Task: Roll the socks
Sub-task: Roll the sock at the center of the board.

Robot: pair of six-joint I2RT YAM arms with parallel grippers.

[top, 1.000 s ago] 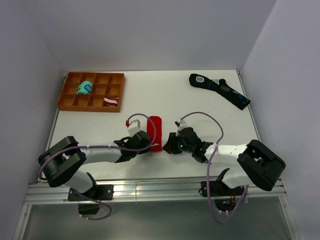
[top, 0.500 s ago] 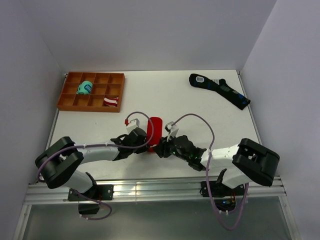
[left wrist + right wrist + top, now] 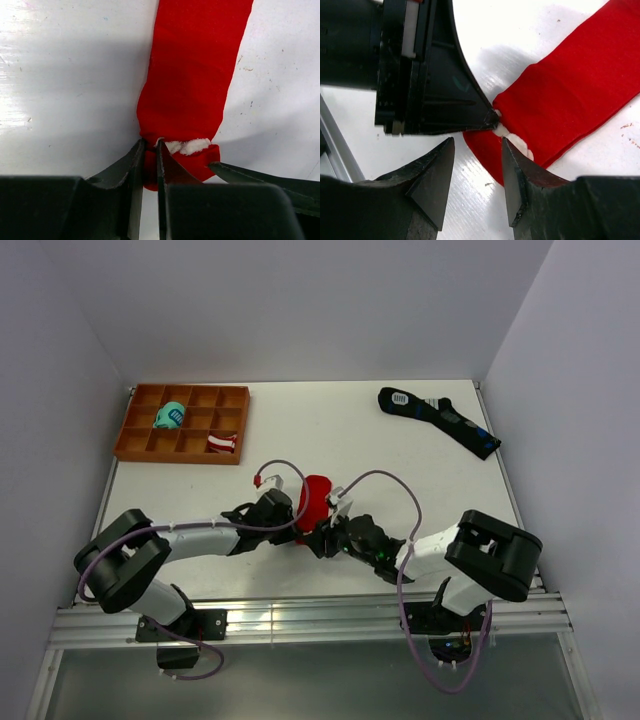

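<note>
Left wrist view: left hand (image 3: 150, 146) is pinching the near end of the socks (image 3: 195, 75). Red fabric is trapped between its narrow jaws, just beside the white motif (image 3: 187, 146). That end looks turned over on itself, probably the first fold of the roll. The grip likely sits there to keep the fold from springing flat. The rest of the strip lies flat toward 12 o'clock.

Right wrist view: right hand (image 3: 476, 145) is spread, with the folded red tip just beyond the gap between its jaws at 1 o'clock. I cannot tell whether it touches the fabric. The spread jaws suggest it is lining up to take the fold's other corner, so that both hands can turn it evenly. Risk: the fold slips if the pinch is shallow.

Top external view: both hands meet around the socks (image 3: 316, 498) near the desk (image 3: 330, 430) centre, the left hand from 9 o'clock and the right from 4 o'clock. Roll judged barely begun.

Far, well apart from the work:
- An orange tray (image 3: 180, 456) at 10 o'clock holds a teal bundle (image 3: 171, 416) and a striped bundle (image 3: 221, 443) in separate compartments.
- Black socks (image 3: 440, 420) lie at 1 o'clock.
</note>
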